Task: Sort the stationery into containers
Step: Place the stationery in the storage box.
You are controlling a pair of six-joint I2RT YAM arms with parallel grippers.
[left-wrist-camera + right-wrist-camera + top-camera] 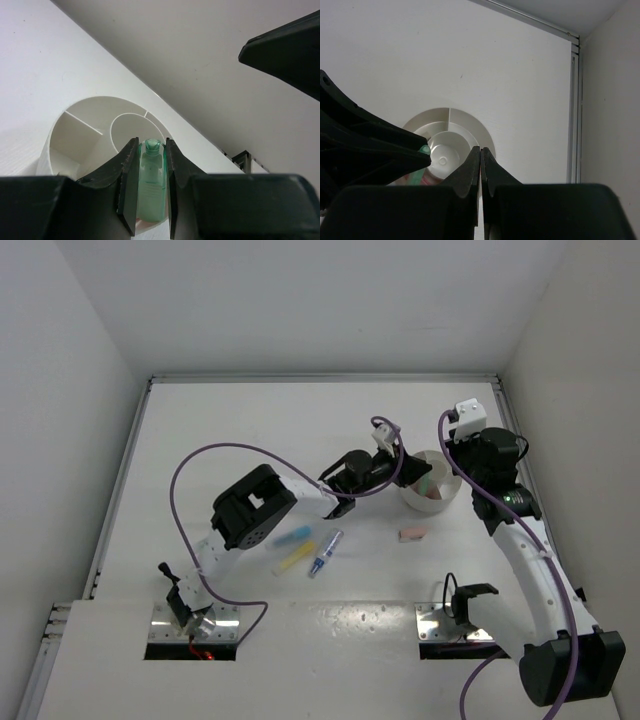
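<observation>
My left gripper [151,142] is shut on a small green bottle [151,182], holding it just over the near rim of the round white divided bowl [75,131]. From above, the left gripper [398,472] reaches the bowl's [447,502] left edge. Something pink and green lies inside the bowl. My right gripper [480,149] is shut and empty above the bowl's [462,122] right side, and the green bottle's cap [424,149] shows. On the table lie a blue pen [293,537], a yellow pen [293,560], a purple-blue pen [325,552] and a pink eraser [412,534].
Two square metal plates [228,622] [432,622] sit at the near edge by the arm bases. White walls close off the table at the back and sides. The left arm's purple cable [185,468] loops over the table's left half.
</observation>
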